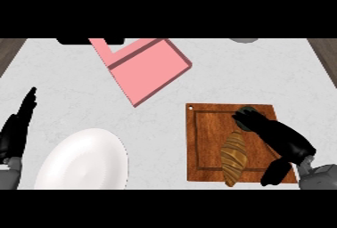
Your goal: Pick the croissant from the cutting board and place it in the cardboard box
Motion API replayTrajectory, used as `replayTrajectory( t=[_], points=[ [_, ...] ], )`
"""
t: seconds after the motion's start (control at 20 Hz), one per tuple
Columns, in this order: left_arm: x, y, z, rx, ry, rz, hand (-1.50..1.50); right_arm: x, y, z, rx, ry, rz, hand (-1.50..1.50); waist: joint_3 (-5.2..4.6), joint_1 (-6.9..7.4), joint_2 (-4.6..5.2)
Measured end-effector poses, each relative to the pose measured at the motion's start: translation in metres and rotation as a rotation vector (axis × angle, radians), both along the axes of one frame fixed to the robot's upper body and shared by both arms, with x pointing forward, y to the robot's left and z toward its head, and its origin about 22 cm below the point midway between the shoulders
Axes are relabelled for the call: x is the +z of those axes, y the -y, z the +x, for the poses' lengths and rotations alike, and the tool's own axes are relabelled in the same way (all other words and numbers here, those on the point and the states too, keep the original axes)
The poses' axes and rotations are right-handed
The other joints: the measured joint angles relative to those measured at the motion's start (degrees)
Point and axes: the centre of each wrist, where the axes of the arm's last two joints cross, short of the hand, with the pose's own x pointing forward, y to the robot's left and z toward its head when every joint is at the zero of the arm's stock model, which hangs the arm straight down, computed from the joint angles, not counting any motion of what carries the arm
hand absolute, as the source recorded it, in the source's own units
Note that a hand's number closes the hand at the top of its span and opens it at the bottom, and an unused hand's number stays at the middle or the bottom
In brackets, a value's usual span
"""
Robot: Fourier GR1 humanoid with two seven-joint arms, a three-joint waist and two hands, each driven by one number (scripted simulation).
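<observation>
A brown striped croissant (234, 156) lies on the wooden cutting board (205, 138) at the right, its long axis running toward the board's near edge. My right hand (280, 138) hovers over the board just right of the croissant, fingers curled toward the board's far edge and thumb hanging down near the front; it holds nothing. A pink box (146, 69) sits open at the back centre, tilted. At the left edge my left hand (16, 127) rests open with fingers up.
A white plate (82, 162) sits at the front left. A dark object (72, 41) and a grey one (245, 40) show at the counter's far edge. Wooden strips border the counter at both far corners.
</observation>
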Motion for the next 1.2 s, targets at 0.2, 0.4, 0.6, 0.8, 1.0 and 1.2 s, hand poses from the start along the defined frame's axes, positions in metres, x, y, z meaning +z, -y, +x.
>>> replayTrajectory(
  t=[0.2,0.4,0.6,0.8,1.0,1.2],
  points=[
    [-0.003,0.005,-0.003,0.001,-0.003,-0.004,0.0,0.0,-0.004,-0.004,0.016,0.002,0.023,-1.5,0.0,-0.08,-0.02],
    [0.002,-0.002,-0.002,0.004,-0.003,0.0,0.0,0.0,-0.011,-0.008,0.044,-0.006,0.065,-1.5,0.0,-0.08,-0.02],
    [0.004,-0.007,-0.003,0.0,-0.002,-0.004,0.0,0.005,-0.026,-0.011,0.077,0.005,0.095,-1.5,0.03,-0.08,0.01],
    [0.002,-0.004,0.004,0.007,-0.003,-0.004,0.0,0.012,-0.035,-0.016,0.097,-0.001,0.094,-1.5,0.06,-0.17,0.06],
    [-0.003,-0.003,0.004,0.008,-0.005,-0.008,0.0,0.007,-0.049,-0.018,0.092,-0.026,0.028,-1.5,0.04,-0.08,0.05],
    [-0.007,-0.001,0.003,0.003,0.001,-0.006,0.0,-0.004,-0.054,-0.018,0.059,-0.049,-0.018,-1.5,-0.01,-0.02,-0.04]
  ],
)
